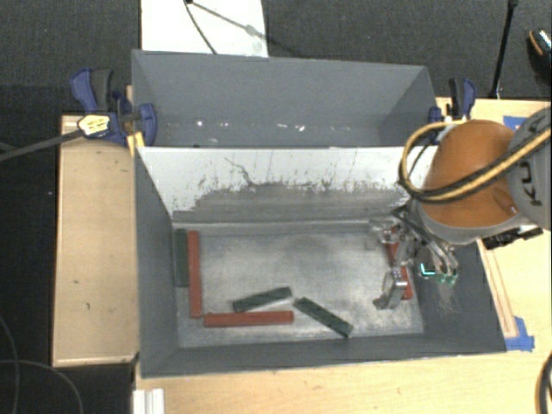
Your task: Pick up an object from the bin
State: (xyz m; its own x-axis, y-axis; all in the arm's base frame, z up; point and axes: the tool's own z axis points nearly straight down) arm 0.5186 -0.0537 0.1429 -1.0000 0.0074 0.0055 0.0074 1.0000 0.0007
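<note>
- The gripper [393, 293] hangs low in the right part of the grey metal bin [285, 188]. It is close to the right wall and just above the floor, under the arm's orange cover.
- Whether the gripper is spread or closed cannot be told, because its tip is a tangle of metal and cable from this angle.
- A red sliver [406, 290] shows at the tip. It could be a held piece or part of the robot, and I cannot tell which, so I would not count anything as gripped.
- The nearest loose thing is a dark green bar [323, 316], flat on the floor at lower centre, to the left of the gripper and a little lower in the frame.
- This bar's long axis runs diagonally from upper left to lower right, with its lower-right end pointing towards the gripper. The two are near but apart.
- A second dark green bar [261, 299] lies further left, tilted the other way, just above a red bar [248, 319] that runs along the near wall.
- At far left, well apart from the gripper, a second red bar [195, 274] and a third dark green bar [180, 257] lie side by side along the left wall.
- As I judge it, the pick is not yet secured. To take the nearest bar, the gripper would have to shift left and turn so that it closes across the bar's narrow width, not along its diagonal.
</note>
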